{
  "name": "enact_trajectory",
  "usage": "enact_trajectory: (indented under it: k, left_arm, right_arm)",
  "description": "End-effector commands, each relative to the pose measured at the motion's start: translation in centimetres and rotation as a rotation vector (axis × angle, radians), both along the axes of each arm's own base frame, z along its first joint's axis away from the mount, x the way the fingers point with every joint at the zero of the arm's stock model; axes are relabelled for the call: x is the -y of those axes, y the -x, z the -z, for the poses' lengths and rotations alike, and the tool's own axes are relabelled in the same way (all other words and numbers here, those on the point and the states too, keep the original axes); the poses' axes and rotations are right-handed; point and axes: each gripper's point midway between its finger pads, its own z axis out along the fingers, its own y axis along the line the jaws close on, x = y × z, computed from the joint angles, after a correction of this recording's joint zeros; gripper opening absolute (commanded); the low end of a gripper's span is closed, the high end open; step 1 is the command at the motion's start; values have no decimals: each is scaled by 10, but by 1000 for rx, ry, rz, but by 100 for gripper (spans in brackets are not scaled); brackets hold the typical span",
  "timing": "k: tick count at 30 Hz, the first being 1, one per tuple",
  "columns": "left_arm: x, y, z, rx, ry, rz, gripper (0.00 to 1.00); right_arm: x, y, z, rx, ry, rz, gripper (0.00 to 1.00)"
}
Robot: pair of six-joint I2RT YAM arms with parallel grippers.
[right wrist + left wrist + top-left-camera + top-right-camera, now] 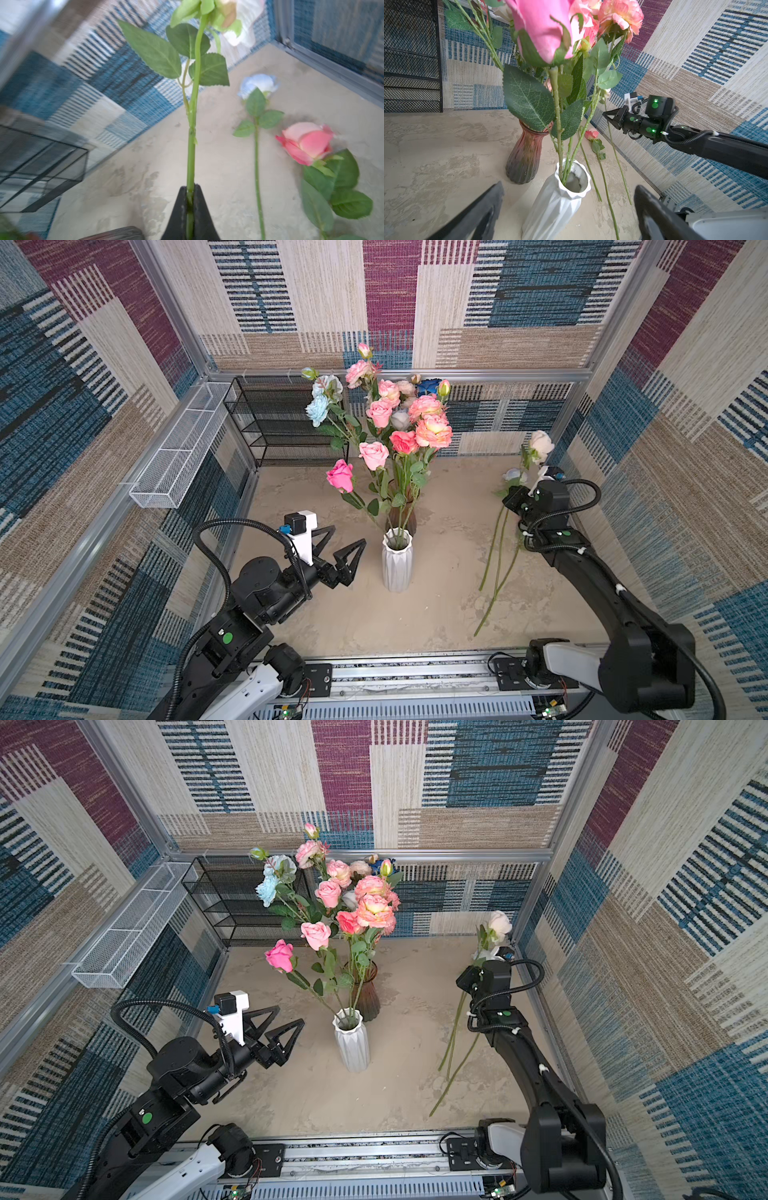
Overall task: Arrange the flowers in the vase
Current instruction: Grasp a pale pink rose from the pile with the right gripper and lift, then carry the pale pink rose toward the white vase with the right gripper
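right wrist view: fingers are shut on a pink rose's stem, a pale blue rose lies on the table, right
No, the stem in the fingers belongs to a white rose, as the right wrist view shows; the rest holds.

Hidden, cropped and blurred parts

In the right wrist view the white bloom point(241, 31) is blurred and cut off by the top edge, the rack point(41, 164) is smeared, and the right gripper point(190, 188) is cropped by the bottom edge; it is hidden behind its wrist point(540, 497) in both top views. There the brown vase point(411, 519) is screened by stems point(400, 506) and the blue bloom point(429, 386) by pink blooms point(424, 407).
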Motion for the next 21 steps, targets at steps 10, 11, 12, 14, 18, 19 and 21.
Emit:
enact_trajectory:
  k: [10,11,12,14,18,19,21]
  left_arm:
    - [-7,2,-22,42,-7,-24,99]
    - [-7,2,-22,44,-8,-24,99]
    - [-7,2,-23,43,-9,-25,99]
    - [-7,2,-25,45,-8,-24,99]
    - [-9,3,-28,49,-3,-29,99]
    - [-10,3,-28,48,-2,-31,99]
    - [-10,3,-27,46,-3,-33,99]
  right_arm:
    - [-91,108,-197,574,-6,-438,0]
    - [-100,114,-208,602,-3,-479,0]
    - [-112,121,-221,634,2,-528,0]
    - [-136,133,-243,686,17,-607,0]
    - [-181,157,-283,801,32,-717,0]
    - [-189,164,-292,839,24,-743,0]
    - [-207,176,-306,918,6,-799,0]
